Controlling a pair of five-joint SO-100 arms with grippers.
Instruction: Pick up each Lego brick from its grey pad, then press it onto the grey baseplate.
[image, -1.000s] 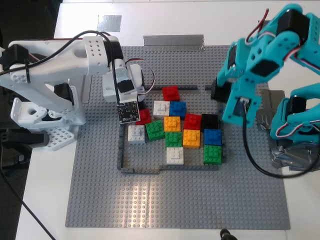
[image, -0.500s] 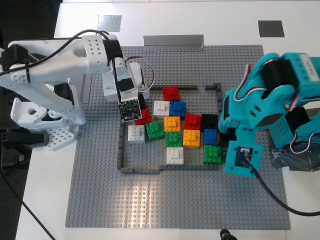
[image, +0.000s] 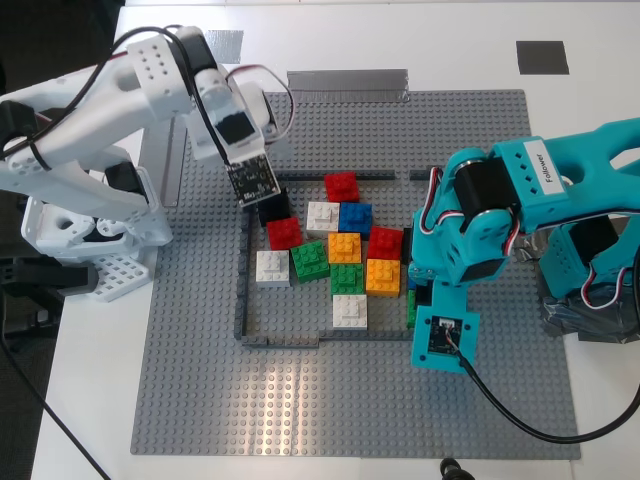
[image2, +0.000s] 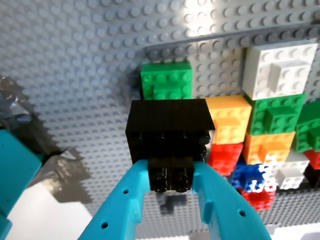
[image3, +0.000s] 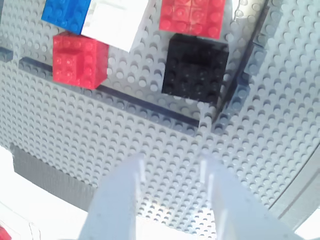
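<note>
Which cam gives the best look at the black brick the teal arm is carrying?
First wrist view: the black brick fills the frame centre, clamped in my first pincer. In the exterior view the teal arm hides it. The second wrist view shows only a different black brick, seated on the baseplate.

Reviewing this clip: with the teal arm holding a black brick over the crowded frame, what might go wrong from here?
1. My first hand grips only the edge of the black brick, so the brick may tilt or slip when pressed.
2. The orange brick and green brick sit close by; the carried brick could catch on them rather than seat on the grey baseplate.
3. My second hand is open near the placed black brick, so the arms could crowd each other.
</note>
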